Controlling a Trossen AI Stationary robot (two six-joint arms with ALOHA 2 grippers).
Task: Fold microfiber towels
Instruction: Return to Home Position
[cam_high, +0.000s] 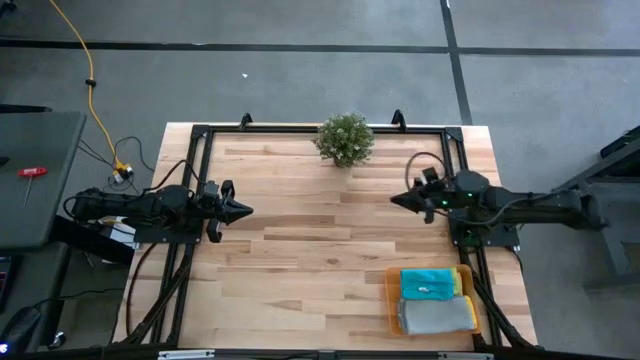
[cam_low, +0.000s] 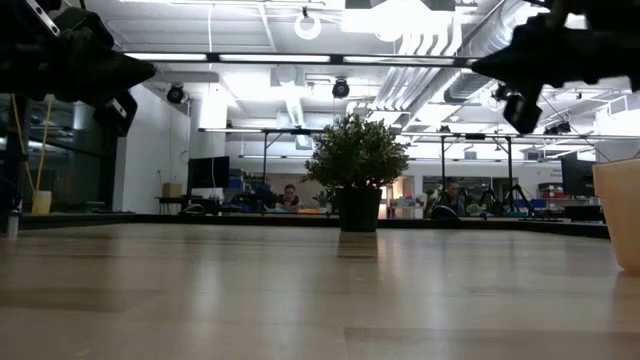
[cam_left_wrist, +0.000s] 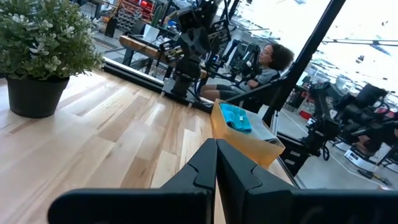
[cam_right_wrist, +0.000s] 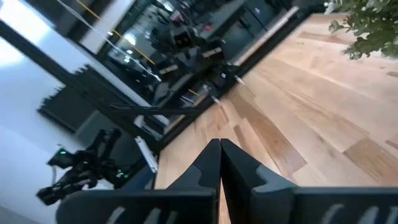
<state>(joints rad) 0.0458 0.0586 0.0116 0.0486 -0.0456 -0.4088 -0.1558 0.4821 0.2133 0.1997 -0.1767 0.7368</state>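
Folded microfiber towels lie in the orange tray at the table's near right: a teal one on the far side, a light grey one on the near side, with yellow showing at the tray's right side. The teal towel also shows in the left wrist view. My left gripper hovers shut over the table's left edge, pointing level toward the right. My right gripper hovers shut over the right side, pointing level toward the left. Neither holds anything.
A small potted plant stands at the middle of the table's far edge. Bare wood stretches between the two grippers and toward the near edge. A black frame runs round the table. People sit in the room beyond.
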